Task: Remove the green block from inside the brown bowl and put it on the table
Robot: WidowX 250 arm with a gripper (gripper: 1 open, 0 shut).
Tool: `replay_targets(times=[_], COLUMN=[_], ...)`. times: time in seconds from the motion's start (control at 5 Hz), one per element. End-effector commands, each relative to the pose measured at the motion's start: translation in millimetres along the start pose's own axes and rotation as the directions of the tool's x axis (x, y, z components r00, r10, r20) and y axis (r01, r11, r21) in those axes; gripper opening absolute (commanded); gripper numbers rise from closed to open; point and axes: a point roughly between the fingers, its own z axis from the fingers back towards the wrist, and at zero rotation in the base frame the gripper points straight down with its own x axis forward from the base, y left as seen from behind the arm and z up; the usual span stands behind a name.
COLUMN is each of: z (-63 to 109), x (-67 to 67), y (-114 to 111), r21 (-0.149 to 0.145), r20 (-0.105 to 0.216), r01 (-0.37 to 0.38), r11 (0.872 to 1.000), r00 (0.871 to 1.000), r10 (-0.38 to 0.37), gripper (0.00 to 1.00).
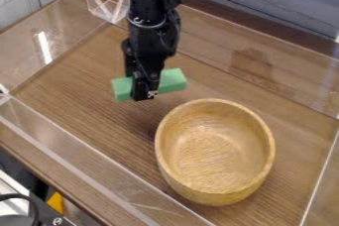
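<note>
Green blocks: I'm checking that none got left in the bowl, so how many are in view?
1. The green block is clamped in the gripper, left of the empty brown bowl.

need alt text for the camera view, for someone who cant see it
A black gripper, pointing down, is shut on a green block low over a wood-grain table. The brown bowl sits empty to the right, nearer the camera.

SURFACE: table (79, 91), brown wood grain | EDGES: low clear plastic walls (54, 136) | RESTING ON IT: brown bowl (215, 149), front right, upright
</note>
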Motion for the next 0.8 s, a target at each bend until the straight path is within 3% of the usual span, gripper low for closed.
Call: replay_targets(times=[0.0, 0.6], z=[7.9, 3.9], x=[3.1, 4.2], y=[11.2, 13.9], r21=[0.03, 0.016], r20=[0.027, 0.019], r01=[-0.024, -0.057], r11=[0.999, 0.998], r00=[0.999, 0.998], r10=[0.024, 0.057], gripper=[0.0, 0.0])
